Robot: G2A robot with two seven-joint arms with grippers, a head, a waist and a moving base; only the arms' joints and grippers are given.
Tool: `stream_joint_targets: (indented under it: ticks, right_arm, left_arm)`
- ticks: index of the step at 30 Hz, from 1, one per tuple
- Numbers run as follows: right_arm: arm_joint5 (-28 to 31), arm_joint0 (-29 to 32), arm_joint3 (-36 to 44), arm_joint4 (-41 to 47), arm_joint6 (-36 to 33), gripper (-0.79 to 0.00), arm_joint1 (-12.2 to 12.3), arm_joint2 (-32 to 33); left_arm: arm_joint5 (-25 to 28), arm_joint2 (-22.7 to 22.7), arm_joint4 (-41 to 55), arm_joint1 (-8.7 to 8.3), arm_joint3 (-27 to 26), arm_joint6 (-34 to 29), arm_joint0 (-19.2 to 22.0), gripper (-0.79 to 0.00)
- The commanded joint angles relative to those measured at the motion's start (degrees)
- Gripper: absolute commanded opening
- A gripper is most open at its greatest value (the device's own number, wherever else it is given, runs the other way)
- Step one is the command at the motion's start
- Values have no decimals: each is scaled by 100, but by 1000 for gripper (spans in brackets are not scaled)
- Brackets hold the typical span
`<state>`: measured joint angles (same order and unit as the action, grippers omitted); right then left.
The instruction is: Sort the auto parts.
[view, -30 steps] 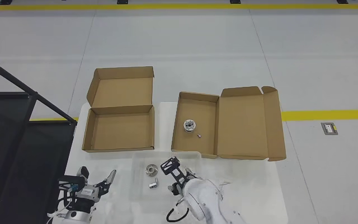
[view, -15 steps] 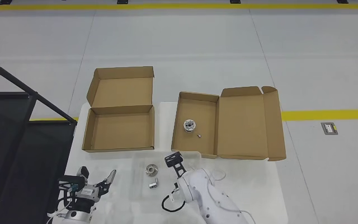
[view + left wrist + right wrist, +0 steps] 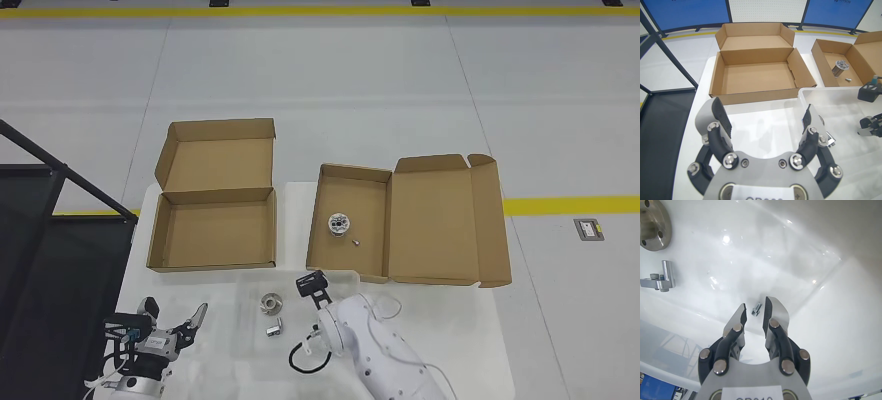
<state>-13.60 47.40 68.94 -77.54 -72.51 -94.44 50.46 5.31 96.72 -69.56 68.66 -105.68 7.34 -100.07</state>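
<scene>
My right gripper (image 3: 756, 301) hangs open inside the clear plastic tray (image 3: 345, 275), its fingers either side of a small flanged bolt (image 3: 755, 309) lying on the tray floor. A round steel flange (image 3: 653, 228) and a grey bracket (image 3: 660, 279) lie farther off in the same tray, also seen as the flange (image 3: 270, 301) and bracket (image 3: 273, 326) in the top view. My left gripper (image 3: 763, 103) is open and holds nothing, low over the table at its near left corner. The right cardboard box (image 3: 350, 180) holds a splined hub (image 3: 340, 222) and a small bolt (image 3: 357, 241).
The left cardboard box (image 3: 212, 265) stands open with nothing in it, its lid folded back. The right box's lid (image 3: 440, 220) lies flat to the right. A black metal frame (image 3: 60, 180) borders the table's left side.
My right arm has tipped its wrist down into the tray and shifted slightly right, bringing its fingers around the small bolt. The left arm has not moved.
</scene>
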Motion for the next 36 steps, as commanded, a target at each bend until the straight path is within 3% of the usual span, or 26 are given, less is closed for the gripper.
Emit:
stream_joint_targets:
  ticks: [1, 6, 8, 10, 18, 22, 26, 31, 36]
  right_arm:
    - [16, -32, -72, 43, -8, -573, -15, 6]
    - [38, -102, -242, 93, -8, -640, -47, 15]
    - [52, -117, -281, 106, 11, -757, -57, 19]
    - [44, -120, -262, 98, 41, -785, -60, 41]
    - [52, 181, 826, -467, 66, -785, 35, 196]
    - [343, 490, 1785, -902, 140, -785, 127, 300]
    - [743, 776, 2496, -1544, 691, -785, 216, 321]
    - [864, 619, 2335, -1829, 1253, -785, 218, 416]
    - [1105, 27, 1377, -1683, 1668, -785, 167, 568]
  left_arm:
    - [0, 0, 0, 0, 0, 0, 0, 0]
    - [0, 0, 0, 0, 0, 0, 0, 0]
    - [0, 0, 0, 0, 0, 0, 0, 0]
    - [0, 0, 0, 0, 0, 0, 0, 0]
    - [0, 0, 0, 0, 0, 0, 0, 0]
    - [0, 0, 0, 0, 0, 0, 0, 0]
    - [0, 0, 0, 0, 0, 0, 0, 0]
    - [0, 0, 0, 0, 0, 0, 0, 0]
    - [0, 0, 0, 0, 0, 0, 0, 0]
